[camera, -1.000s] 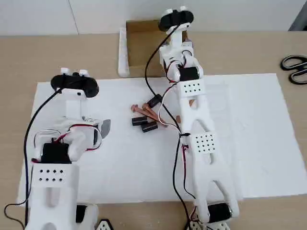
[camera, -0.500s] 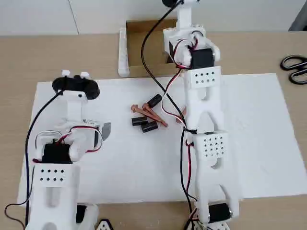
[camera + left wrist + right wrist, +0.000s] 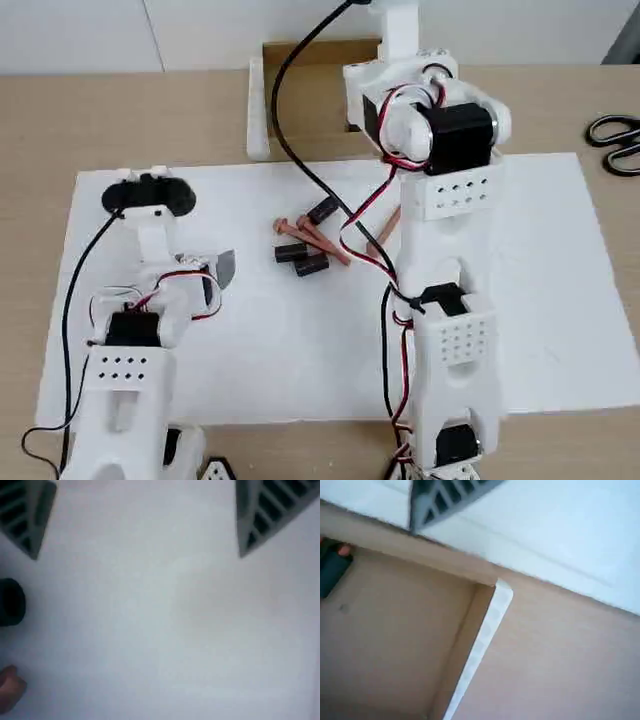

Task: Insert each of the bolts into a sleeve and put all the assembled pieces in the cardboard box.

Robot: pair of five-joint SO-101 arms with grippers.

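The right arm [image 3: 440, 200] has stretched further over the cardboard box [image 3: 315, 100]; I cannot tell if the right gripper [image 3: 445, 497] is released or clenched. Two sleeved bolts lie inside the box. The left gripper [image 3: 137, 555] stays released, short of the box, near the unmoved loose bolts and sleeves [image 3: 305, 240]

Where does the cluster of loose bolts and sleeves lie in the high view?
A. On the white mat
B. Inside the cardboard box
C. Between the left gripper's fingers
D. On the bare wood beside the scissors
A: the bolts and sleeves lie together on the white mat, short of the cardboard box and far from the scissors.
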